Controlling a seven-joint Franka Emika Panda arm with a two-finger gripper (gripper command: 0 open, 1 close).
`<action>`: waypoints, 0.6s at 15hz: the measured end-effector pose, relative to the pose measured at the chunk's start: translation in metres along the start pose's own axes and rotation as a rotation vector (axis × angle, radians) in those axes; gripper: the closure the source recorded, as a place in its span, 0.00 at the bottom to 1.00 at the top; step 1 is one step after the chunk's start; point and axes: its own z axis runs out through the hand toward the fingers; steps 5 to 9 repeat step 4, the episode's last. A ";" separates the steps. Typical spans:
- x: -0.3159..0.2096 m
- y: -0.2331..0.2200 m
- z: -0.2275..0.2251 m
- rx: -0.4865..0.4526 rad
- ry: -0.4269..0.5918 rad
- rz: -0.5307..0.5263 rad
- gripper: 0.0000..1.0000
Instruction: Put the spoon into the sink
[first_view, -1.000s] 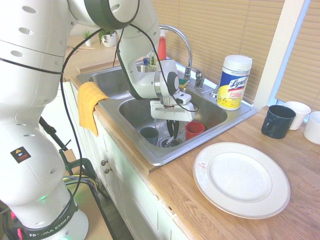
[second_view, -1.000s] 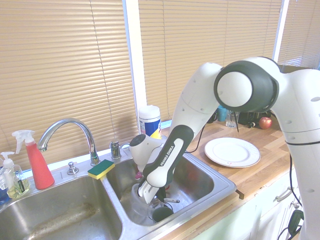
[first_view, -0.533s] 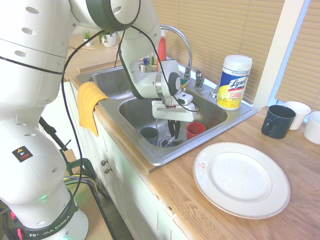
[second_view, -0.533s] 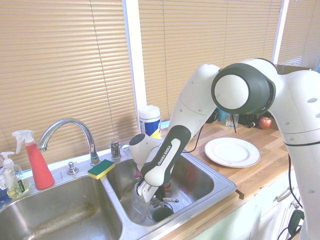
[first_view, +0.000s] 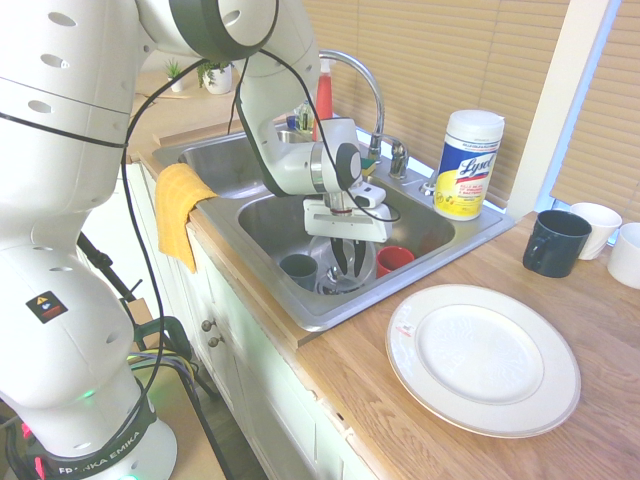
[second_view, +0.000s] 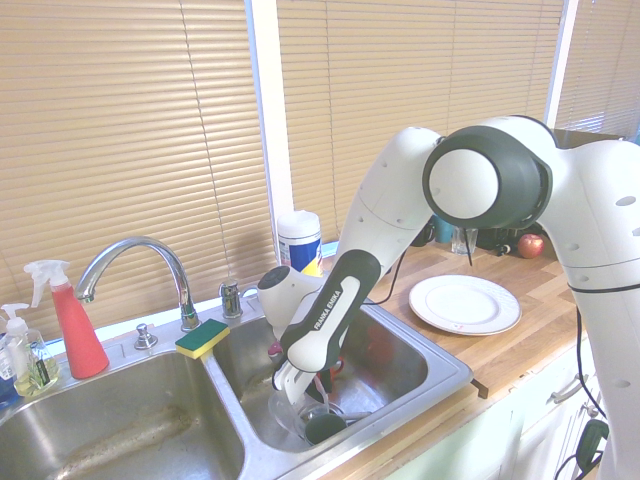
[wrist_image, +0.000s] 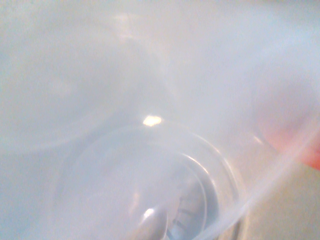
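The two-basin sink (first_view: 340, 318) is set into the worktop (first_view: 400, 420), mid-frame. One white plate (first_view: 483, 357) is seen lower right, with bare wood around it. The gripper (first_view: 342, 265) is hung in the right-hand basin between one dark cup (first_view: 298, 268) and one red cup (first_view: 392, 258). The jaws are spread a little. The spoon cannot be made out.

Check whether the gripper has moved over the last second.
Yes. The gripper has shifted slightly inside the sink, but its fingertips still sit at about the same height as before.
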 end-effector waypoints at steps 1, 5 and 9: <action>0.001 0.001 -0.006 0.006 0.005 0.002 0.00; -0.009 0.014 -0.045 0.042 0.056 0.008 0.00; -0.009 0.014 -0.045 0.042 0.056 0.008 0.00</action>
